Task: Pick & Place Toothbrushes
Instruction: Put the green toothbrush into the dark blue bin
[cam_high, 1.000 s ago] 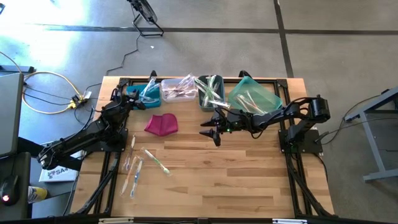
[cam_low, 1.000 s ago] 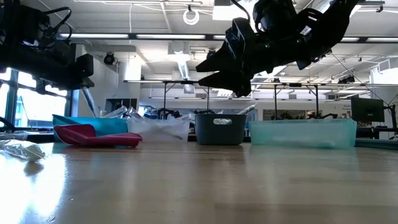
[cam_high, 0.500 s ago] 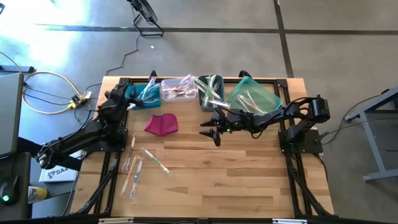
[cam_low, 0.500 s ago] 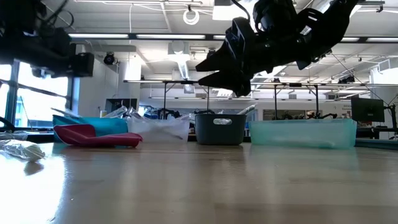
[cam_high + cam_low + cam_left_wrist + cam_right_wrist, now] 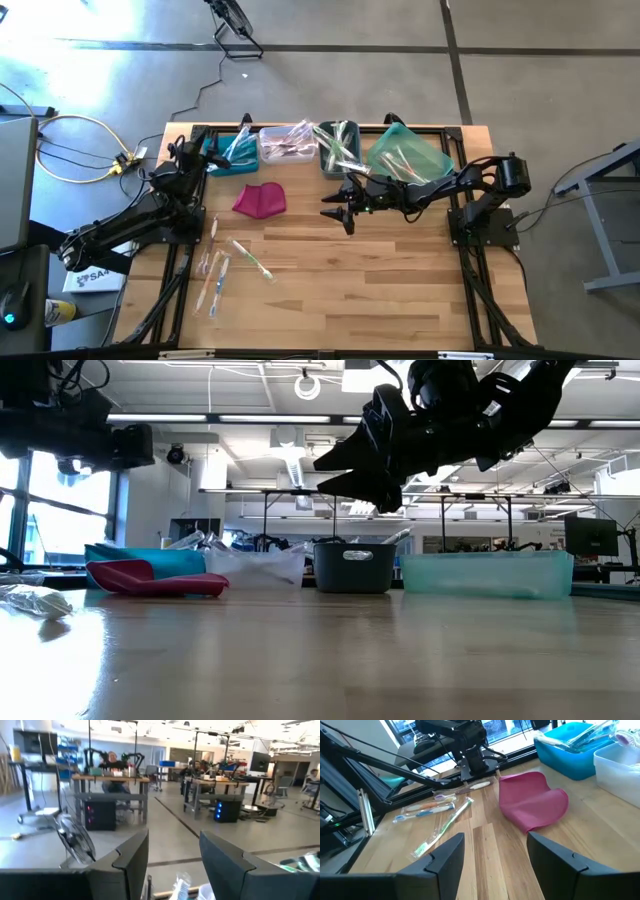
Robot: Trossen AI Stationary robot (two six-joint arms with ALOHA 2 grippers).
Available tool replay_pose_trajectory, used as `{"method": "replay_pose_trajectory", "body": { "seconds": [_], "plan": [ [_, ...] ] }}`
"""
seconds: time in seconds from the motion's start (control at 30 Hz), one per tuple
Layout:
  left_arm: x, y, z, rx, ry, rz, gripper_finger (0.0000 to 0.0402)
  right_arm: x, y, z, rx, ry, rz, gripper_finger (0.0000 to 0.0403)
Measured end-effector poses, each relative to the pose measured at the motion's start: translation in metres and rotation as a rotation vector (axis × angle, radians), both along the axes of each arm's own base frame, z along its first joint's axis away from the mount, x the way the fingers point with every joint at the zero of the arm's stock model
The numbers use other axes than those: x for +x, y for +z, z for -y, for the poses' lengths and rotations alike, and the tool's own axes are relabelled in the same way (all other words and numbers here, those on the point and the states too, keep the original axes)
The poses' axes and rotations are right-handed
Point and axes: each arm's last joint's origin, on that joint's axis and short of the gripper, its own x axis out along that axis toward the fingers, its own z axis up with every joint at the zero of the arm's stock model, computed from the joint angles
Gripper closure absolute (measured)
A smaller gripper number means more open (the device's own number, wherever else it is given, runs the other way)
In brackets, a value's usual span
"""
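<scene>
Several toothbrushes (image 5: 215,272) lie flat on the table's near left part, one of them green (image 5: 442,831). More toothbrushes lie in the blue bin (image 5: 228,152), the clear bin (image 5: 288,142), the grey bin (image 5: 338,150) and the teal bin (image 5: 410,155) along the far edge. My left gripper (image 5: 172,840) stands open and raised beside the blue bin's left end, with nothing between its fingers. My right gripper (image 5: 328,207) hovers open above the table's middle, pointing toward the left, also with nothing in it.
A magenta pouch (image 5: 260,199) lies on the table between the two grippers, just in front of the blue and clear bins. Bare wood (image 5: 380,280) stretches over the near right half of the table. Cables lie on the floor beyond the left edge.
My left gripper has let go of a toothbrush that hung below it over the blue bin; the toothbrush has dropped into that bin. The gripper has then risen and drawn back toward the table's left edge, tipping up. My right arm has kept still.
</scene>
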Motion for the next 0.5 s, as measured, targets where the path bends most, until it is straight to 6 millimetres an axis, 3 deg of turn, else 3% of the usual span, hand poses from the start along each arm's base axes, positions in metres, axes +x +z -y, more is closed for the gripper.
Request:
{"method": "replay_pose_trajectory", "body": {
  "seconds": [0.2,0.5],
  "plan": [
    [0.002,-0.008,0.0,-0.065,-0.05,-0.02,0.0229,0.0,0.0,0.0,0.0,0.0,0.0,0.0195],
    [0.008,-0.016,0.002,-0.156,-0.268,0.011,0.023,0.0,0.0,0.0,-0.015,0.004,0.0,0.0195]
  ]
}}
